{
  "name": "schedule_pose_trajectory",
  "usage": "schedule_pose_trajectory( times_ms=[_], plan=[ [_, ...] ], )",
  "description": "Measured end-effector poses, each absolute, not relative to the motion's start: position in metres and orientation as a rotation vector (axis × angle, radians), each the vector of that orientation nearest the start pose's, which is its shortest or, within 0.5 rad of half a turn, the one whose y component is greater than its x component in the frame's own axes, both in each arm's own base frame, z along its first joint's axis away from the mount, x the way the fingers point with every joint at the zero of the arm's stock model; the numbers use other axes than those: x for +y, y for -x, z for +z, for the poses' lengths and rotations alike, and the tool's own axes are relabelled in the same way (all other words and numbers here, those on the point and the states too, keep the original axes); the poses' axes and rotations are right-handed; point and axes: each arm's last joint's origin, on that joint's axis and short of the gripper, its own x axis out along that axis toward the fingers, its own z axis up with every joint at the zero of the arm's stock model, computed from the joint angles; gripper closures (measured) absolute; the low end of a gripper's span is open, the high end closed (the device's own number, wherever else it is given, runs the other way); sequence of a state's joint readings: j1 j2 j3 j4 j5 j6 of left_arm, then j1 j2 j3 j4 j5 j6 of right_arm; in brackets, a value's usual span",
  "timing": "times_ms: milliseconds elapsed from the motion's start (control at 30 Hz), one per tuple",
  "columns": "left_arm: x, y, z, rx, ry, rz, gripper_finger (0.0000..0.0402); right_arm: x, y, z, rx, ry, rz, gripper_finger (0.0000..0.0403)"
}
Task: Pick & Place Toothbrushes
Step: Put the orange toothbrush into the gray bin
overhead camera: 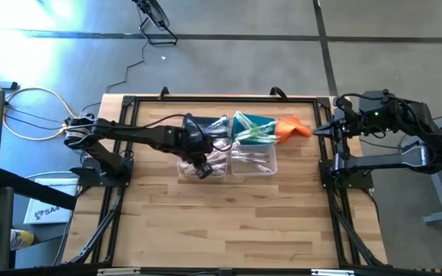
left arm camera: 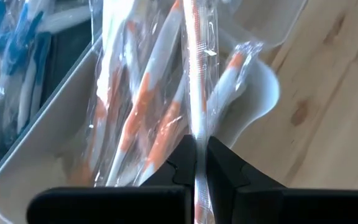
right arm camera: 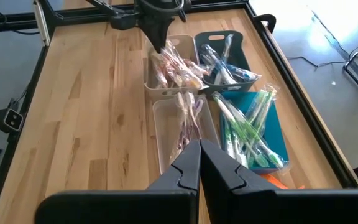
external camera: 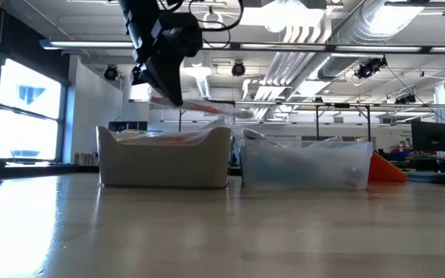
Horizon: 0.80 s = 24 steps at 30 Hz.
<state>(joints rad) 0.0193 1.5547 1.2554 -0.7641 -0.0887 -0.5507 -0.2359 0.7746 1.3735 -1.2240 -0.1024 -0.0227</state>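
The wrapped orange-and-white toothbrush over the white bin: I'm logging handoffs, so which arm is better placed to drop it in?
Left. Its claw is shut on the wrapped orange-and-white toothbrush directly above the white plastic bin. The right claw waits shut at the table's edge, holding nothing.

Wood, plastic, cloth
Matt planked wooden table (overhead camera: 229,222); toothbrushes (left arm camera: 166,93) in glossy clear film (crinkly); smooth plastic bins (right arm camera: 166,134); orange cloth (overhead camera: 291,128).

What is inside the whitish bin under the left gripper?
The whitish bin holds wrapped toothbrushes with orange-and-white handles. The left gripper, shut, pinches one wrapped toothbrush above the pile. The bin's floor is covered by the brushes.
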Motion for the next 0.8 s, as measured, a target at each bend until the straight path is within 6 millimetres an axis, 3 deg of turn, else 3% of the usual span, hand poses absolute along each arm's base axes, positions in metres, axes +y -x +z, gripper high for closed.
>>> schedule_pose_trajectory(
  times_ms=[267, 533, 800],
  plan=[
    [0.008, -0.298, 0.252, 1.148, 0.446, 0.423, 0.0391, -0.016, -0.077, 0.419, 0.62, -0.078, -0.151, 0.04],
    [0.008, -0.276, 0.239, 1.157, 0.484, 0.452, 0.0392, -0.017, -0.077, 0.419, 0.62, -0.07, -0.175, 0.04],
    [0.007, -0.277, 0.21, 1.023, 0.562, 0.399, 0.0392, -0.018, -0.076, 0.419, 0.621, -0.061, -0.198, 0.04]
  ],
)
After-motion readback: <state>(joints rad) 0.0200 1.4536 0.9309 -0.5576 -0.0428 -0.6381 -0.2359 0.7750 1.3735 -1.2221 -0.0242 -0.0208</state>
